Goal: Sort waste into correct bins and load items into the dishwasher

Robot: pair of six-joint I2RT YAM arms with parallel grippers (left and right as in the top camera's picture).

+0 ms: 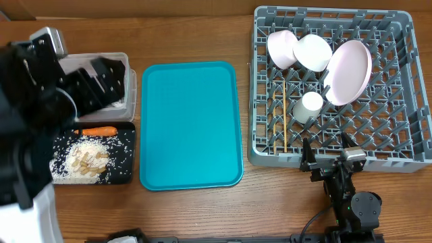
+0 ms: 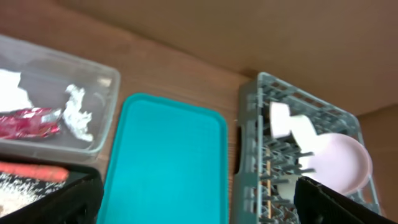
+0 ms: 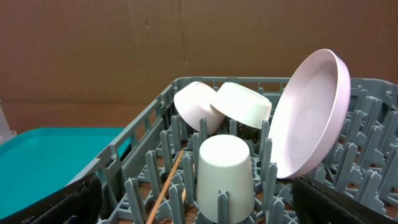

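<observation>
As things lie now: nothing sits on the teal tray (image 1: 190,125), so I judge the sorting and loading done or all but done.
Left gripper (image 2: 199,182): fingers wide apart with nothing between them, hanging over the clear tub (image 2: 43,74).
Right gripper (image 1: 329,162): fingers spread and empty, just outside the front wall of the dish rack (image 1: 398,145).
Plate (image 1: 349,72): leans on edge among the pegs near the rack's middle. It looks stiff, glossy, probably slippery and breakable, so pinch the rim, not the face.
Bowls (image 1: 282,48): 2, tipped against each other at the back of the rack. They look rigid and smooth, so take each by the lip.
Cup (image 1: 311,103): mouth down, it seems, near the rack's middle. It is light and its round wall may slip, so close across the body.
Chopsticks (image 1: 285,118): lie flat on the lattice just left of the cup. They are thin, light and stiff, and the pegs crowd them, so pinch at mid-length.
Tub contents: red wrapper (image 2: 28,122), tissue (image 2: 11,90) and foil (image 2: 78,112). All are featherlight and would crush, so any fold will do.
Black tray (image 1: 125,177): carrot (image 1: 99,131) lies along its far edge, with rice (image 1: 67,165) and beige scraps (image 1: 89,158) nearer.
Scrap handling: the carrot looks firm, so grip across its width. The rice is loose and hard to pinch.
</observation>
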